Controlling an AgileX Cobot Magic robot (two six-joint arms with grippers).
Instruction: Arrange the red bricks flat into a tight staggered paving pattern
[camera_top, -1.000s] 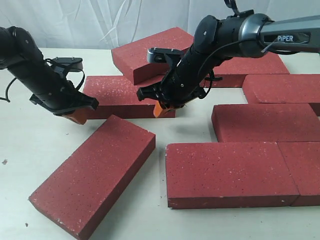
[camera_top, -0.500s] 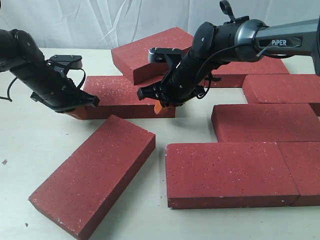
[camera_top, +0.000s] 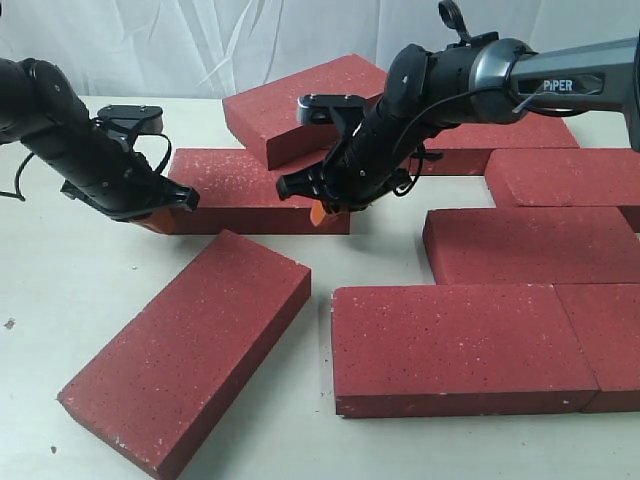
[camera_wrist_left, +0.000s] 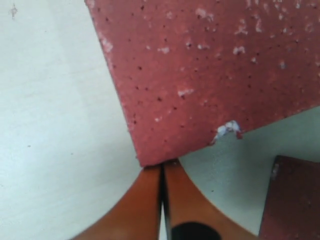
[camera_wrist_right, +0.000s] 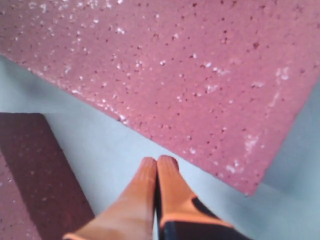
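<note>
Risk of skewing: we find both hands clenched and empty, left hand (camera_wrist_left: 162, 167) at a corner of the flat red brick (camera_top: 240, 185) on the surface (camera_top: 60, 270), right hand (camera_wrist_right: 158, 162) beside its long edge. Uneven pushing could pivot it against the rear brick (camera_top: 300, 95).

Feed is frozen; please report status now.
Left gripper shut, tips at corner of middle brick. Right gripper shut, at its other end. Skewed brick close by.
</note>
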